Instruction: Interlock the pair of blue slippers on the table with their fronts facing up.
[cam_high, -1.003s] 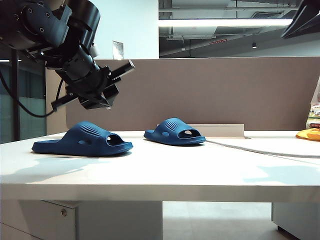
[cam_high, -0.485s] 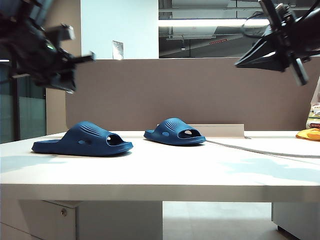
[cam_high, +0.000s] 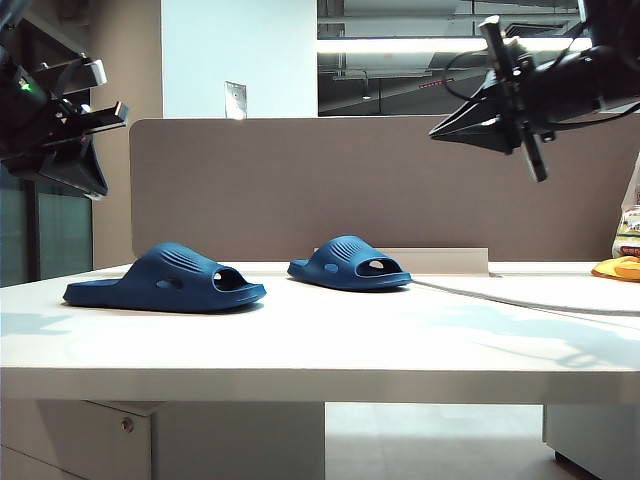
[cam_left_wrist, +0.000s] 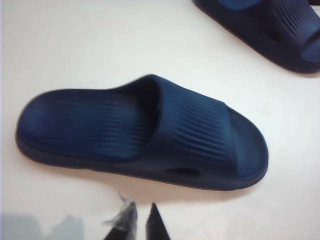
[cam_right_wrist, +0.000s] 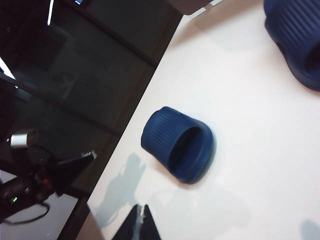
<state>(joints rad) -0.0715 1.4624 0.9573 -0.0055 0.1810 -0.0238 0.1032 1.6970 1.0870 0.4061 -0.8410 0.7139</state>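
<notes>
The pair of blue slippers lies sole-down on the table (cam_high: 320, 340), apart: the nearer slipper (cam_high: 165, 280) at the left, the farther slipper (cam_high: 350, 264) near the divider panel (cam_high: 330, 180). The left gripper (cam_left_wrist: 141, 220) hangs high above the nearer one, its jaws a narrow slit apart and empty. The right gripper (cam_right_wrist: 141, 220) hovers high at the right, jaws together, holding nothing. An orange object (cam_high: 617, 268) sits at the far right edge.
</notes>
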